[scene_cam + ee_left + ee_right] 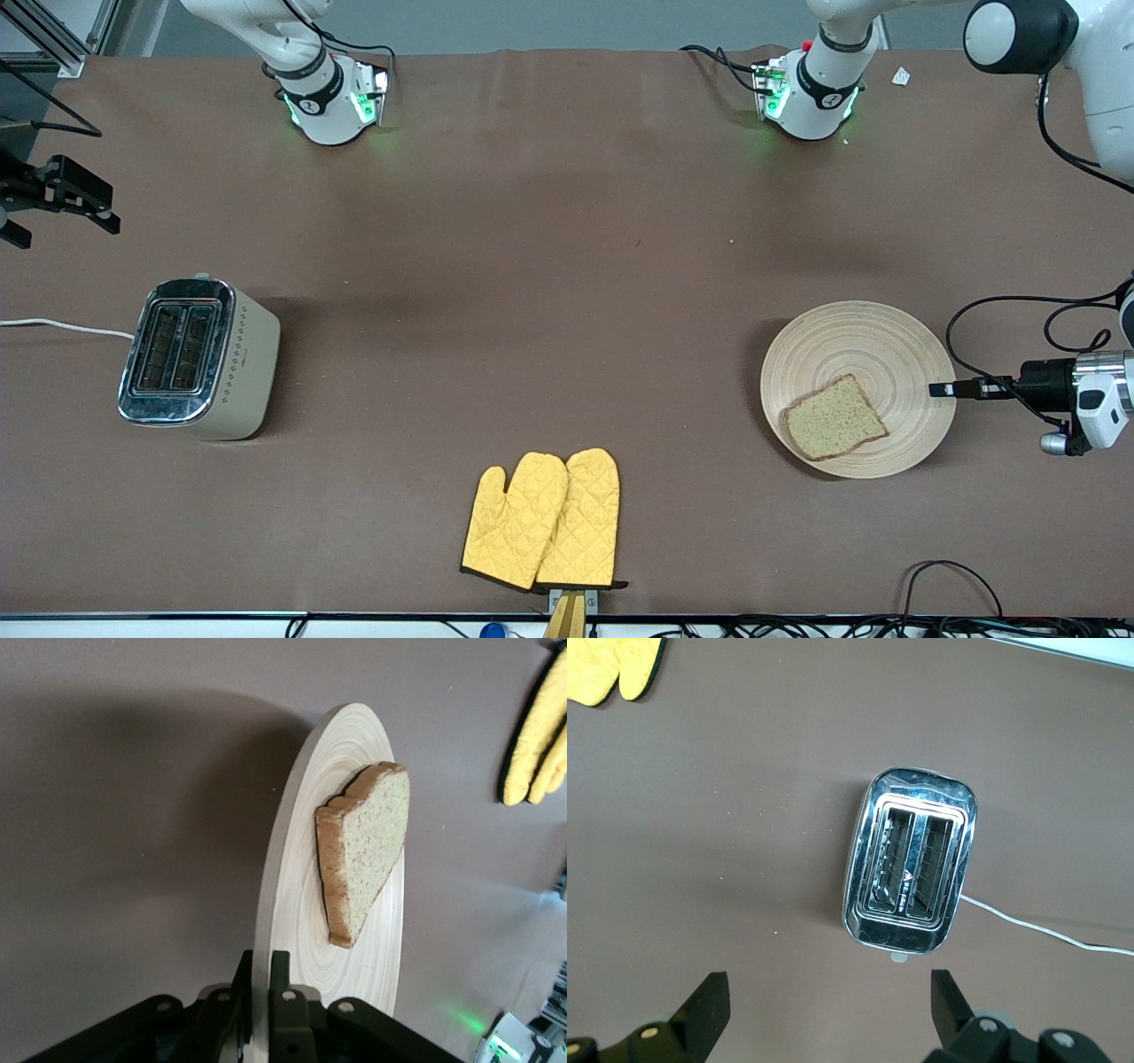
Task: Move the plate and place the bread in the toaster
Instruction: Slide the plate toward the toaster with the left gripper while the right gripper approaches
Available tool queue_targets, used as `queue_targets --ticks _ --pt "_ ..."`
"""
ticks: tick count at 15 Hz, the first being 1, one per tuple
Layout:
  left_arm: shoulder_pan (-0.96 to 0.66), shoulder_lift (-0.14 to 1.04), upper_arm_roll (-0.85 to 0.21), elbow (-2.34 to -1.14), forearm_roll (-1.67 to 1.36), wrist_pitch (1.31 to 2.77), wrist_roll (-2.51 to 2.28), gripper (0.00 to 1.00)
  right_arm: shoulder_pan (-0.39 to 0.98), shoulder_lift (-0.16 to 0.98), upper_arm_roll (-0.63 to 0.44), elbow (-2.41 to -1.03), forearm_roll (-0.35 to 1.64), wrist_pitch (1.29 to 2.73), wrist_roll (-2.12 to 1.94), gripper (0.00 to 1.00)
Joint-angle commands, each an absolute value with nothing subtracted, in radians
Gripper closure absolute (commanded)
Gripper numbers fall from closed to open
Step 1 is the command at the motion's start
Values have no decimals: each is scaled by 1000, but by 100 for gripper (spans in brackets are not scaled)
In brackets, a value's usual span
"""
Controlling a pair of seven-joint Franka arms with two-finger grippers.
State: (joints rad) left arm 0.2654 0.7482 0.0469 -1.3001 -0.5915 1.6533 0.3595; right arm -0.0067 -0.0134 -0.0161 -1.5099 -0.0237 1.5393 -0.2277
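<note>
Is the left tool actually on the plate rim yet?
Touching. The left wrist view shows the left tool shut on the plate rim, one finger each side; the front view agrees, with the bread on the plate.

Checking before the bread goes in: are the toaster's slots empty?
Empty. Both slots of the toaster show only bare wire guides; the bread lies on the plate.

bread (834, 417) on plate (873, 341), toaster (199, 358) well apart
</note>
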Motion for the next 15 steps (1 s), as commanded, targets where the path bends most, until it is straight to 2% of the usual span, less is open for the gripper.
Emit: queue_targets --ticks 1,9,15 --pt "221 669 51 -1310 -551 1623 240 100 -11 -12 -14 -1500 -23 1540 -216 0" --pt "69 600 43 -1310 -549 1626 63 100 -12 -14 -15 -1503 -23 1535 -216 0" --pt "71 607 -84 -1310 -557 1701 142 100 -9 -9 -14 -1512 -3 1542 -215 0"
